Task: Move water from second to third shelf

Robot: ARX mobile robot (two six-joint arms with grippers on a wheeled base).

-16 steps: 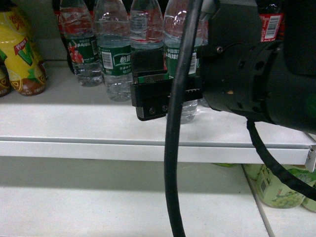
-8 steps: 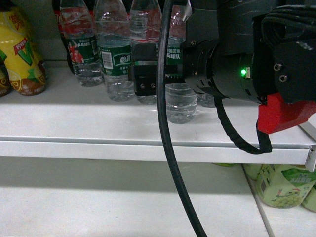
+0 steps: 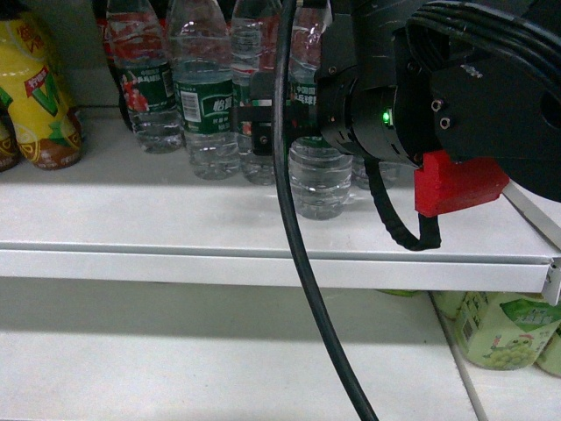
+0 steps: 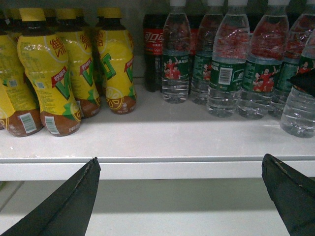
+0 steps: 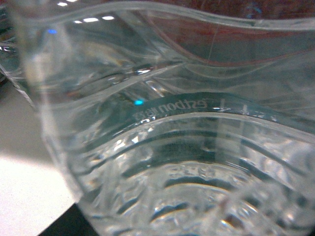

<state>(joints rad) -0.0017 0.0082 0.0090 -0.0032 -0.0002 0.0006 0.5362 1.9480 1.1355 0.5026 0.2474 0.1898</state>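
A clear ribbed water bottle (image 3: pixel 320 180) with a dark green label stands on the white shelf (image 3: pixel 175 210), a little in front of the row of like bottles (image 3: pixel 206 96). My right gripper (image 3: pixel 285 123) reaches in at label height. One black finger (image 3: pixel 260 132) shows just left of the bottle; the other is hidden. In the right wrist view the bottle (image 5: pixel 187 162) fills the frame and only dark jaw tips show at the bottom corners. The left wrist view has that bottle (image 4: pixel 298 110) at the far right with a dark finger (image 4: pixel 305 81) against it. My left gripper (image 4: pixel 180 164) hangs open below the shelf lip, holding nothing.
Yellow tea bottles (image 4: pixel 49 73) fill the shelf's left, a cola bottle (image 4: pixel 153 49) stands behind the waters. A black cable (image 3: pixel 294 263) hangs across the head view. A lower shelf (image 3: pixel 175 351) carries pale green drink bottles (image 3: pixel 500 329) at the right.
My right arm has pushed further into the shelf and its finger is still at about label height. The bottle stands where it was.
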